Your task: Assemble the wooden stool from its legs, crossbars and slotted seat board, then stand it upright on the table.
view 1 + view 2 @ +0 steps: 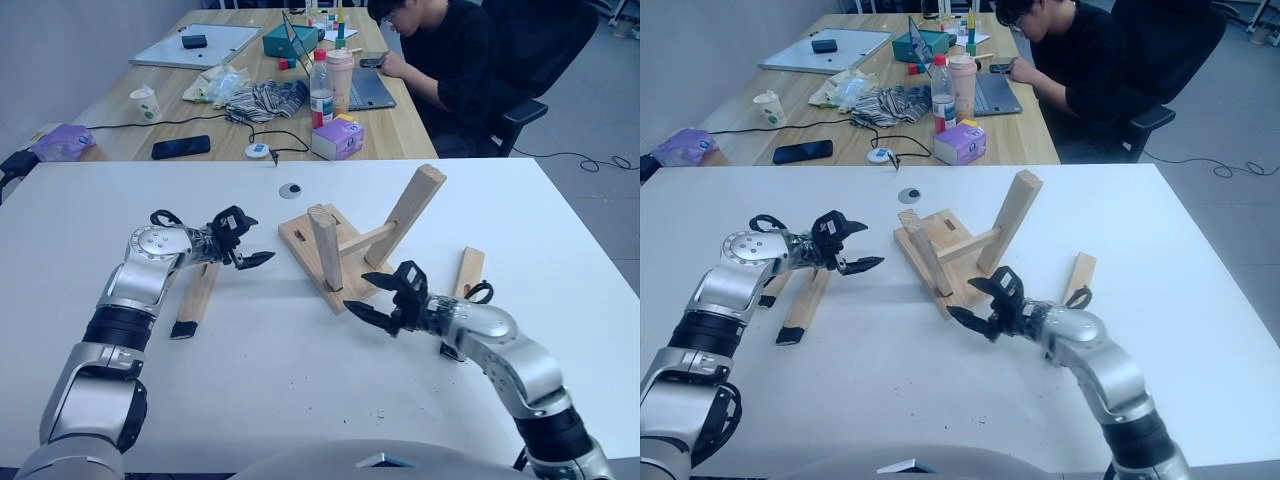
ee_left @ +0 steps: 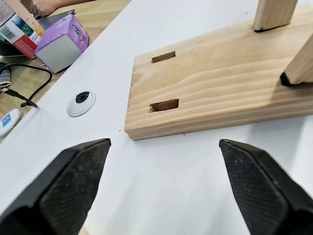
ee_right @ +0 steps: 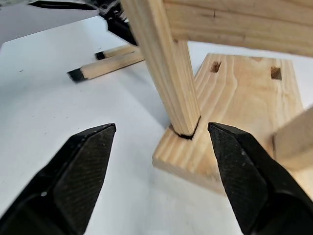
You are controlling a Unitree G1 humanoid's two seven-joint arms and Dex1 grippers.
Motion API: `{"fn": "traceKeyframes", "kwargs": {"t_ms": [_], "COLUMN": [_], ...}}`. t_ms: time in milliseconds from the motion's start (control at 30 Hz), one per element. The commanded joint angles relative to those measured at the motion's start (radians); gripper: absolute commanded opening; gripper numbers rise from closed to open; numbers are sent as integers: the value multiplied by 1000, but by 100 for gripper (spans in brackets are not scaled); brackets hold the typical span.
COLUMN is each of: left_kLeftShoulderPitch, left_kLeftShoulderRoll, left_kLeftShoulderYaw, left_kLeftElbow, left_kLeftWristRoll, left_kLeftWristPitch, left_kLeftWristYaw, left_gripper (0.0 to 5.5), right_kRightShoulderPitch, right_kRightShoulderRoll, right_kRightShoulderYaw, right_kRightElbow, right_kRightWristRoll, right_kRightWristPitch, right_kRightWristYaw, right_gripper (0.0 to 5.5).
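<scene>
Seat board (image 1: 300, 238) lies flat with two legs (image 1: 326, 247) and a crossbar (image 1: 365, 240) fitted. Left gripper (image 1: 255, 238) is open and empty, left of the board. Right gripper (image 1: 365, 292) is open at its near corner.

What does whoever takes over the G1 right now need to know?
Left end effector: open, empty, facing two empty slots in the seat board.
Right end effector: open, empty, at the near fitted leg.
Done: that leg and a second leg are in the board, crossbar between them; board lies legs up.
To do: fit loose pieces beside the left arm and right arm, then stand it upright.
</scene>
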Motion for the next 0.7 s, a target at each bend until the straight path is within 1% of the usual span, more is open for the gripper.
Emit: {"fn": "traceKeyframes", "kwargs": {"t_ms": [33, 133, 233, 300, 367, 500, 533, 700], "left_kLeftShoulderPitch": [22, 5, -8, -4, -7, -15, -16, -19], "left_kLeftShoulderRoll": [-6, -17, -23, -18, -14, -9, -9, -12], "left_kLeftShoulderYaw": [12, 8, 2, 6, 12, 25, 29, 42], "left_kLeftElbow": [-33, -27, -20, -23, -21, -16, -17, -26], "left_kLeftWristRoll": [-11, -11, -9, -10, -12, -15, -18, -38], "left_kLeftWristPitch": [35, 45, 46, 46, 47, 47, 49, 71], "left_kLeftWristYaw": [6, 3, -7, -11, -11, -5, -5, -12], "left_gripper": [412, 412, 412, 412, 412, 412, 412, 412], "right_kRightShoulderPitch": [-48, -65, -77, -78, -75, -77, -78, -81], "right_kRightShoulderRoll": [69, 120, 168, 184, 187, 183, 183, 185], "right_kRightShoulderYaw": [44, 72, 85, 81, 76, 71, 70, 70], "right_kRightElbow": [94, 151, 207, 231, 241, 255, 255, 258], "right_kRightWristRoll": [-58, -95, -133, -147, -153, -158, -159, -156], "right_kRightWristPitch": [-66, -111, -151, -169, -182, -196, -197, -203], "right_kRightWristYaw": [-44, -84, -132, -148, -152, -143, -141, -122], "right_gripper": [378, 433, 439, 411, 366, 317, 293, 212]}}
